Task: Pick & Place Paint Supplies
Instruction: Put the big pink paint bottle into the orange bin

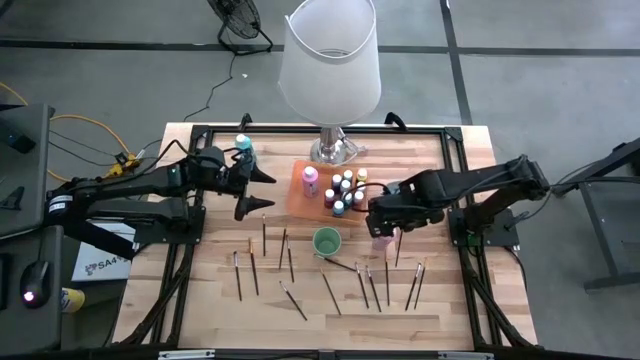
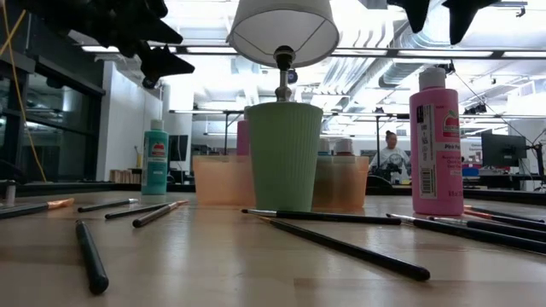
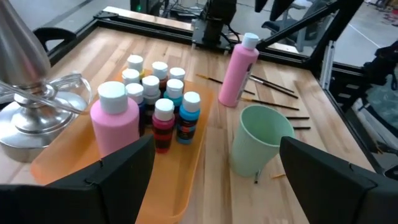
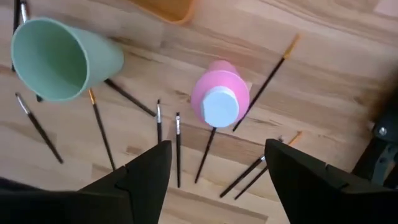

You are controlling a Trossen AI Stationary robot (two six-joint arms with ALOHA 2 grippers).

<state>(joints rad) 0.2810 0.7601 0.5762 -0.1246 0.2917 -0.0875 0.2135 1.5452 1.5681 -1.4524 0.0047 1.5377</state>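
Note:
A tall pink bottle with a white cap stands upright on the wood table, right of a pale green cup. My right gripper hangs open above the bottle, pointing down, its fingers clear of the cap. An orange tray holds several small paint bottles and another pink bottle. My left gripper is open in the air left of the tray, facing it. A teal bottle stands at the far left. Thin dark brushes lie flat across the near half.
A big white-shaded lamp stands on a metal base at the far middle, just behind the tray. A black frame runs around the table's edge. One brush lies against the cup's foot.

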